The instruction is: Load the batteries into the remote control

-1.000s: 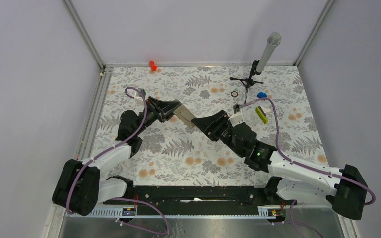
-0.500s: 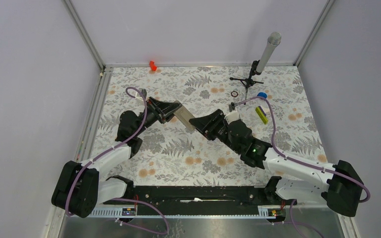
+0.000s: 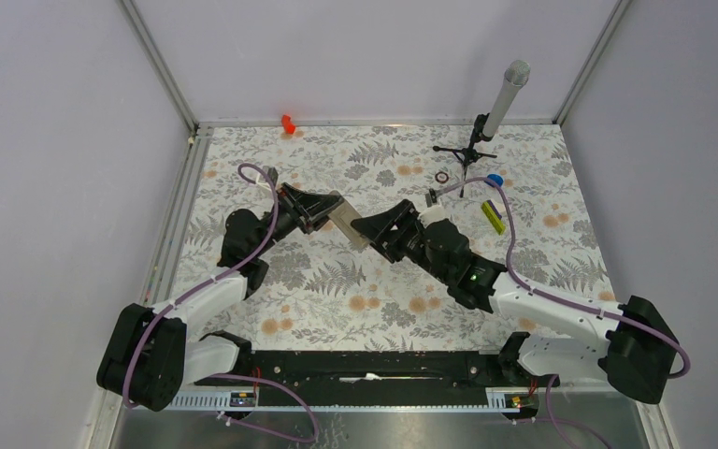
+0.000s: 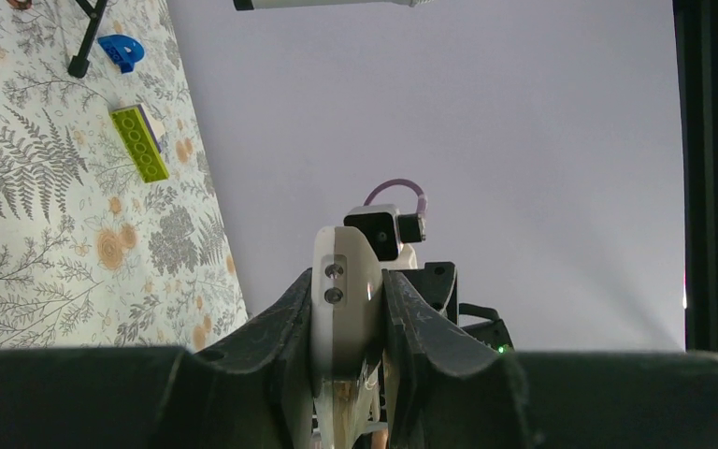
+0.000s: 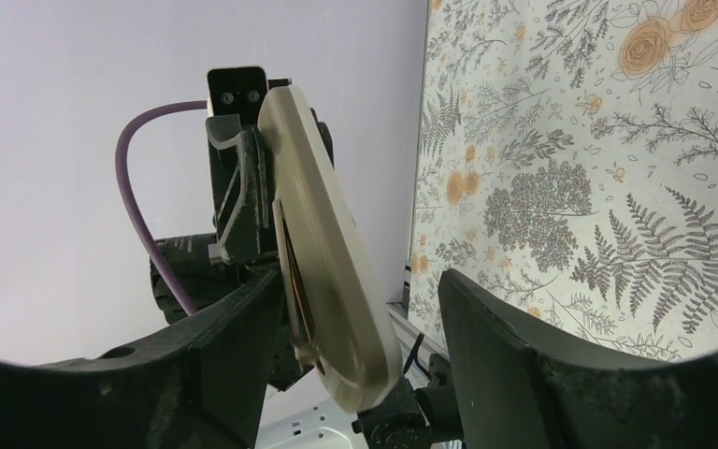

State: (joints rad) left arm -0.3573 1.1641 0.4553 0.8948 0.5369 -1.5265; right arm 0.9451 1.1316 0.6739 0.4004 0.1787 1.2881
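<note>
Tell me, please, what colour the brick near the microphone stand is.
The brick is yellow-green, clearest in the left wrist view.

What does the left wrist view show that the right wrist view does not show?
Only the left wrist view shows the yellow-green brick and the blue piece. Both views show the left end effector, shut on the remote control, and the right end effector, its fingers open on either side of the remote control. Both show the remote control and the floral table cover.
</note>
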